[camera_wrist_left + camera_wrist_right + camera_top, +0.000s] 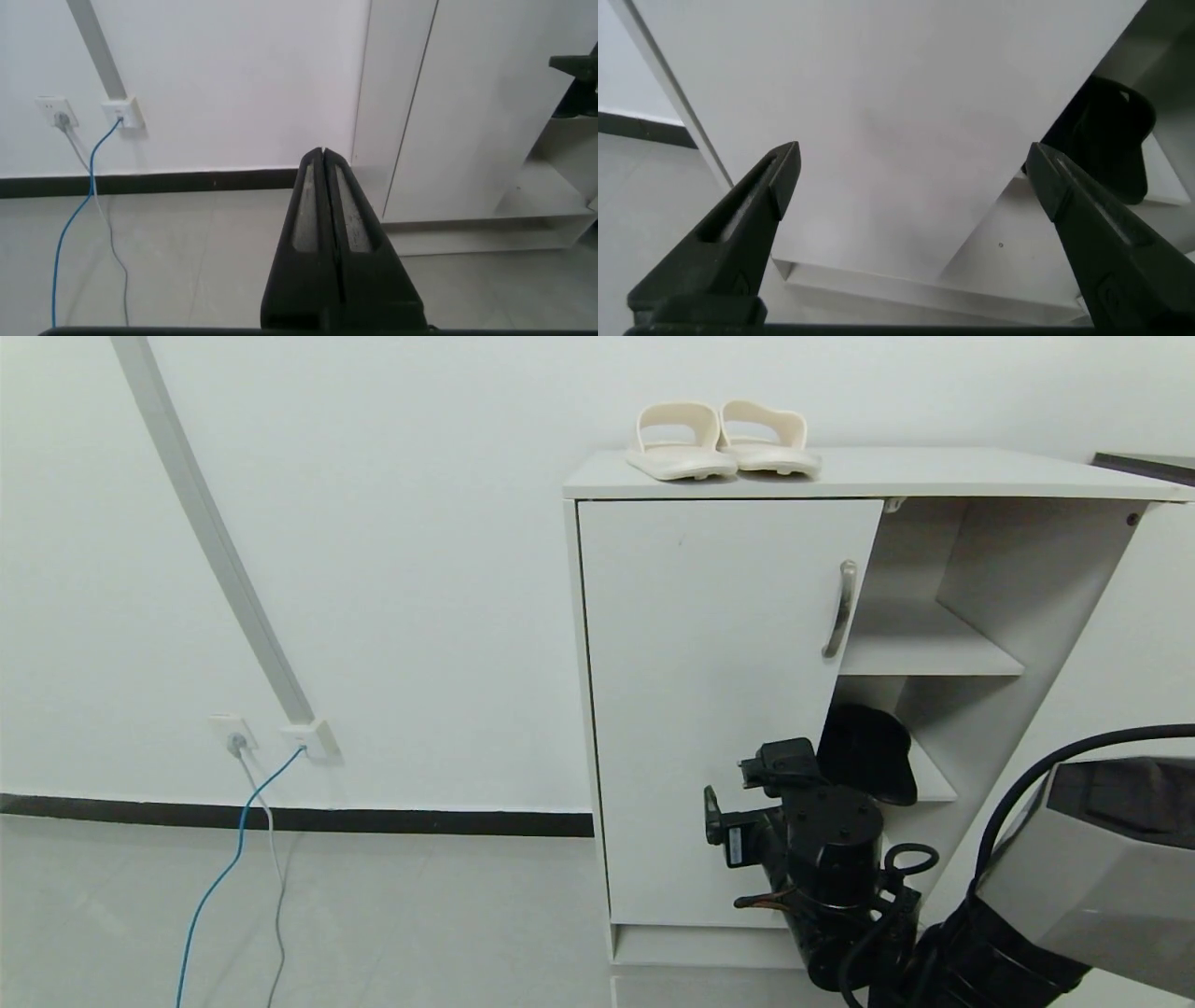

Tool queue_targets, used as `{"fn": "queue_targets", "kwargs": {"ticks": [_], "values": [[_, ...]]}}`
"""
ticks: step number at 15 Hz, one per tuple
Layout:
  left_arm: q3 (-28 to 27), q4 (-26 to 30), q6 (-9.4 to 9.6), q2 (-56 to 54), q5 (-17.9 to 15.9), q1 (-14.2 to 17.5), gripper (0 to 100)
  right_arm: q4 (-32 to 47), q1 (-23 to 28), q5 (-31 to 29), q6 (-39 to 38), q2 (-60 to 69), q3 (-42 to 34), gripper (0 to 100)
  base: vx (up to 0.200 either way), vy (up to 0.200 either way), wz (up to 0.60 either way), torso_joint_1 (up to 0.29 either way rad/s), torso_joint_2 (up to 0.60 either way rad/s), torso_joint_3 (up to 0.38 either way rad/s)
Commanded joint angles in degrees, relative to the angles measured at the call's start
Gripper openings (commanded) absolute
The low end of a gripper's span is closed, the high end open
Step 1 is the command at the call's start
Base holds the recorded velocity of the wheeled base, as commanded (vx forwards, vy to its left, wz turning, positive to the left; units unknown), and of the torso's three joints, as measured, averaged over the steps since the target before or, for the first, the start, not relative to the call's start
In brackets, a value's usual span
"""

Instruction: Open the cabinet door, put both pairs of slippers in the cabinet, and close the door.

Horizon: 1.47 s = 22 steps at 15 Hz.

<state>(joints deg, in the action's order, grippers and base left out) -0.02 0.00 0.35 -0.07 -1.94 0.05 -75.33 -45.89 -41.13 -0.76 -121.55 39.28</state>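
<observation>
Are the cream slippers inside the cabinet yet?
No, the cream slippers sit side by side on top of the cabinet, not on its shelves.

Black right arm [831, 868] carries looped black cables [1027, 775] and a grey shell [1102, 887]; right claw [913, 159] has tapered black fingers [738, 233].

A blue cable [227, 859] and a grey cable [278, 896] trail from wall sockets [231, 733] to the floor [420, 915], below a slanting grey cable duct [210, 523].
</observation>
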Motion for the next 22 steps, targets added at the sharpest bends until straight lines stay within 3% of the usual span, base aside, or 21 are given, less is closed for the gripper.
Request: {"fn": "queue_targets", "kwargs": {"ticks": [1, 11, 22], "values": [[0.02, 0.09, 0.0, 0.07, 0.0, 0.04, 0, 0.0, 0.01, 0.0, -0.04, 0.0, -0.17, 100, 0.0, 0.0, 0.0, 0.007, -0.14, -0.246], [0.02, 0.09, 0.0, 0.07, 0.09, 0.04, 0, 0.0, 0.09, -0.09, 0.05, 0.18, -0.17, 100, 0.0, 0.0, 0.0, 0.079, -0.44, -0.351], [0.02, 0.09, 0.0, 0.07, 0.09, 0.04, 0, 0.0, 0.18, 0.0, 0.05, 0.18, -0.34, 100, 0.0, 0.0, 0.0, 0.173, -0.5, -0.322]]}}
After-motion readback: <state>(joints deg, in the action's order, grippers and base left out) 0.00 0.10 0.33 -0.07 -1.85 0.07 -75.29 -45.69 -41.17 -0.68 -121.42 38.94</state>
